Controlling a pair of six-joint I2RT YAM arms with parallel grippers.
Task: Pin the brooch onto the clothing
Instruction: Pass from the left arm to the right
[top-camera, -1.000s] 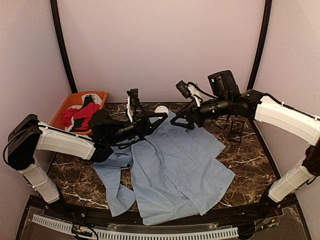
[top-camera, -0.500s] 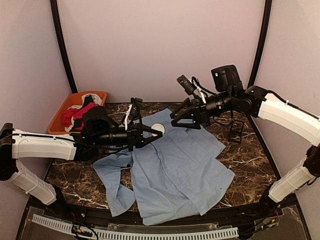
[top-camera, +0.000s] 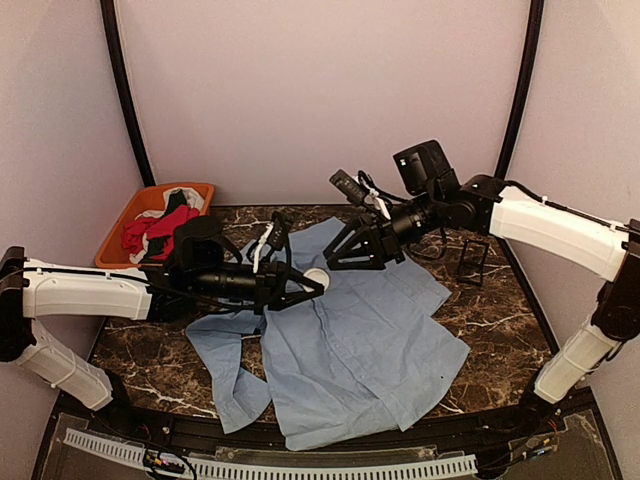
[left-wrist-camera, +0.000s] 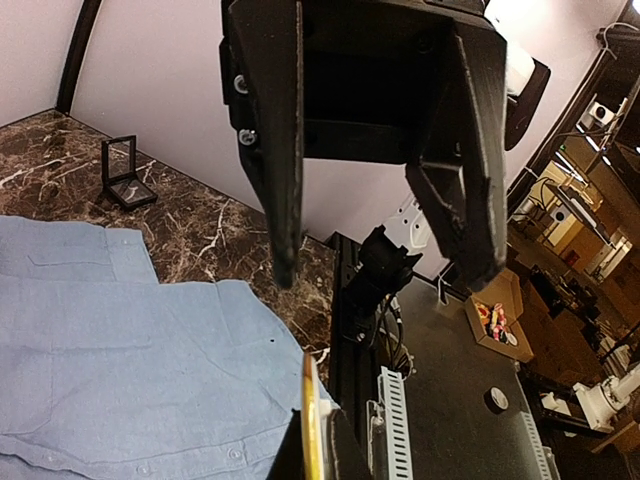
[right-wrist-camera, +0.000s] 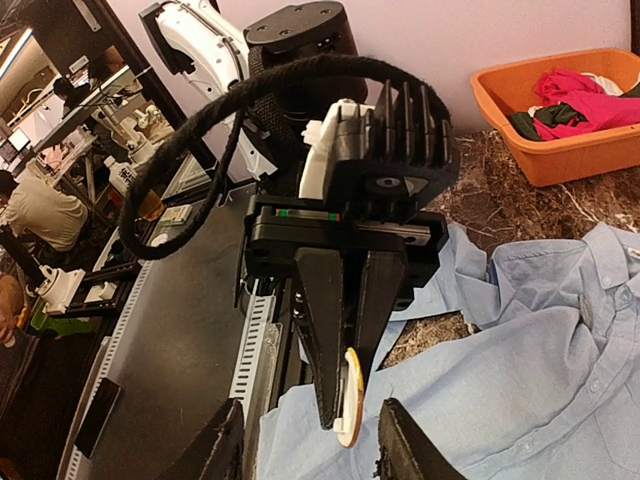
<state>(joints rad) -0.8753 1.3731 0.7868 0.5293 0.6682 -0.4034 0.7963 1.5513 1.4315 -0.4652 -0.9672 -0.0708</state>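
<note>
While you read from the left, note first the orange basket (top-camera: 150, 212) of red, black and white garments at the far left corner of the worktop (top-camera: 500, 310); it plays no part here. Next comes the left pincer (top-camera: 306, 284), clamped tight on the brooch (top-camera: 317, 278), a pale, gilt-edged disc held edge-on in the air above the upper part of the light blue shirt (top-camera: 360, 340), which lies spread across the middle of the worktop. Compared with a second ago, your left arm has drawn back and lowered and carried the brooch off the collar end toward the shirt front. The right pincer (top-camera: 333, 262) has swung in leftward and lower, its jaws narrowing yet parted and holding nothing, with the disc in line with their gap but not touching. This reads as a handover, or a two-handed opening of the pin, so pinning proper has not begun. At far right a small black stand (top-camera: 472, 262) sits apart.
</note>
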